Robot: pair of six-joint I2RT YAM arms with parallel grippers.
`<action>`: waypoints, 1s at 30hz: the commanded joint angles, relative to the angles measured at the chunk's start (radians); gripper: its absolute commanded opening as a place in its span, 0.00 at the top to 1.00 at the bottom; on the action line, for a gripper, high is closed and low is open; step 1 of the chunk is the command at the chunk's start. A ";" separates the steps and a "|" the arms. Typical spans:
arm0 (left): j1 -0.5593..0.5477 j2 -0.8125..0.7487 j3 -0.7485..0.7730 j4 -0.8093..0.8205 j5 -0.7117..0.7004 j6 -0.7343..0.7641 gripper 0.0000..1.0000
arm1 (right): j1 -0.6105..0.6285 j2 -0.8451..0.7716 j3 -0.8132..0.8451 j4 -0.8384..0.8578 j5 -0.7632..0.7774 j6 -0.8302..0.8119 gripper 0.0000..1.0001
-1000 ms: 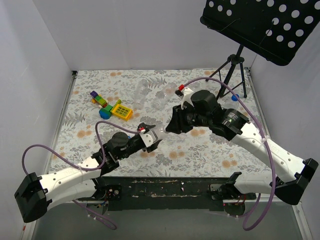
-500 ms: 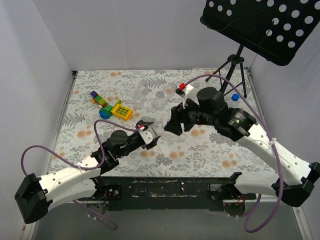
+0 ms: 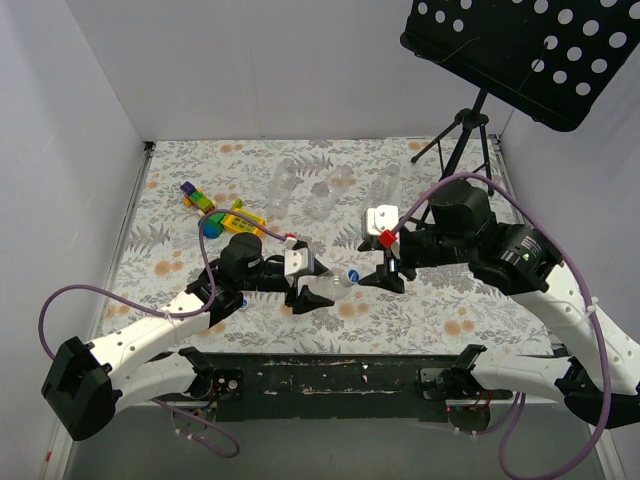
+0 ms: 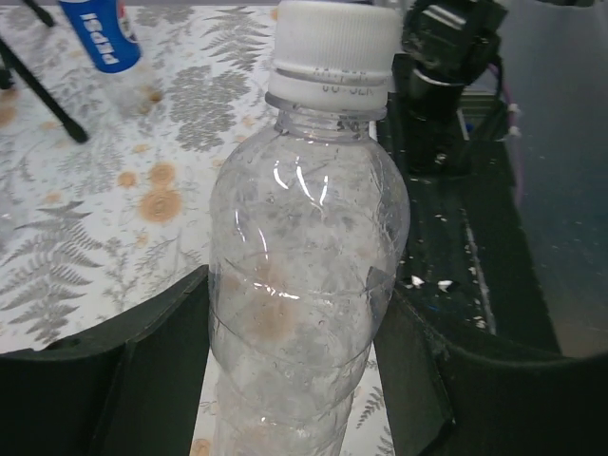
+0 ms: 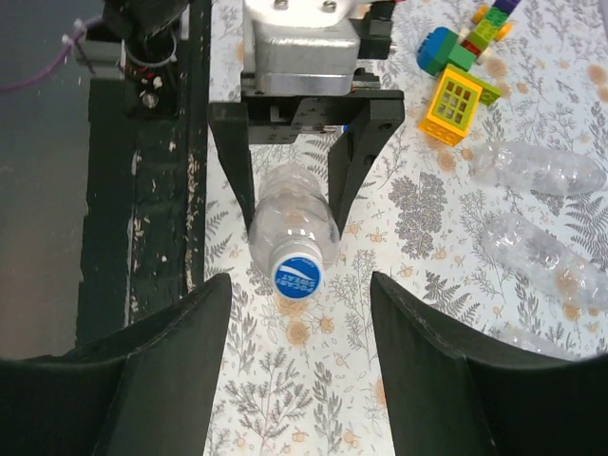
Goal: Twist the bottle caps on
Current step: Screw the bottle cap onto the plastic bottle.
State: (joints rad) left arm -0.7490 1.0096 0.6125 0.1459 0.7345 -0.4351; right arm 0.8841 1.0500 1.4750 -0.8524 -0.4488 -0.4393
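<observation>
the left gripper (image 3: 305, 287) is clamped on the body of a clear bottle (image 4: 294, 285), low in the middle of the overhead view and well above the counter (image 3: 450, 310). the bottle lies nearly flat, its long axis running left to right across that view, neck end pointing at the right gripper (image 3: 383, 276). a cap (image 5: 297, 276), blue on top with white sides, already sits on the neck. from the left wrist view it looks square on the threads, though i can't tell how tightly it is screwed. the right gripper is spread wide with nothing in it. it is lined up end-on with the cap, just beside it and not touching. so the cap lies straight ahead of the right gripper along the bottle's axis, and that arm is plainly the nearer one for turning it. i'd judge the next move is to slide forward over the cap, close and twist. the held bottle looks empty. three more clear bottles (image 3: 285, 182) (image 3: 335, 192) (image 3: 387, 183) lie on their sides in the upper middle of the overhead view, well apart from both grippers and seemingly empty. whether they have caps i can't make out. toy blocks (image 3: 225, 212) lie at middle left.
</observation>
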 commanded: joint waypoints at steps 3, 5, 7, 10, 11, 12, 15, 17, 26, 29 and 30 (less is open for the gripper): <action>0.013 0.009 0.049 -0.026 0.209 -0.050 0.95 | 0.004 0.031 0.015 -0.091 -0.114 -0.220 0.36; 0.014 0.009 0.049 -0.023 0.212 -0.054 0.96 | 0.006 0.042 0.011 -0.096 -0.122 -0.226 0.37; 0.016 0.014 0.049 -0.022 0.213 -0.059 0.96 | 0.007 0.051 0.004 -0.099 -0.123 -0.231 0.38; 0.019 0.014 0.050 -0.014 0.218 -0.067 0.97 | 0.018 0.064 -0.007 -0.100 -0.122 -0.230 0.39; 0.019 0.014 0.049 -0.012 0.220 -0.070 0.97 | 0.021 0.067 -0.010 -0.099 -0.119 -0.231 0.39; 0.020 0.014 0.050 -0.011 0.221 -0.070 0.97 | 0.026 0.070 -0.015 -0.097 -0.114 -0.230 0.39; 0.023 0.012 0.050 -0.006 0.229 -0.077 0.98 | 0.038 0.073 -0.027 -0.077 -0.099 -0.222 0.40; 0.028 0.014 0.050 -0.003 0.230 -0.080 0.98 | 0.042 0.077 -0.033 -0.076 -0.097 -0.222 0.40; 0.030 0.012 0.050 0.004 0.230 -0.090 0.99 | 0.079 0.100 -0.054 -0.063 -0.056 -0.205 0.46; 0.033 0.009 0.049 0.006 0.195 -0.082 1.00 | 0.082 0.105 -0.058 -0.053 -0.028 -0.182 0.59; 0.031 0.004 0.047 0.007 0.181 -0.080 1.00 | 0.082 0.104 -0.061 -0.044 -0.013 -0.168 0.67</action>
State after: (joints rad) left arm -0.7242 1.0267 0.6235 0.1345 0.9478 -0.5186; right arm 0.9585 1.1557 1.4197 -0.9363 -0.5003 -0.6495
